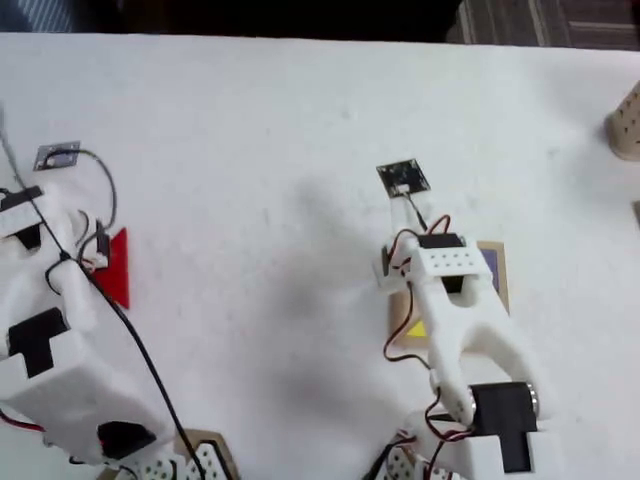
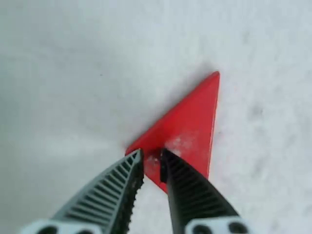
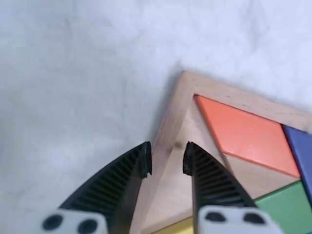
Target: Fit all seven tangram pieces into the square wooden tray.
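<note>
A red triangle lies flat on the white table at the left. My left gripper is slightly open over the red triangle, at its near edge. The square wooden tray sits right of centre, mostly under the right arm. In the tray lie an orange piece, a blue piece, a green piece and a yellow one; a triangular slot at the corner is bare wood. My right gripper is open by a narrow gap, straddling the tray's corner rim.
The small black circuit board beyond the tray is my right wrist camera, and the grey one at the far left with a cable running from it is my left. A perforated wooden block stands at the right edge. White table spreads between the arms.
</note>
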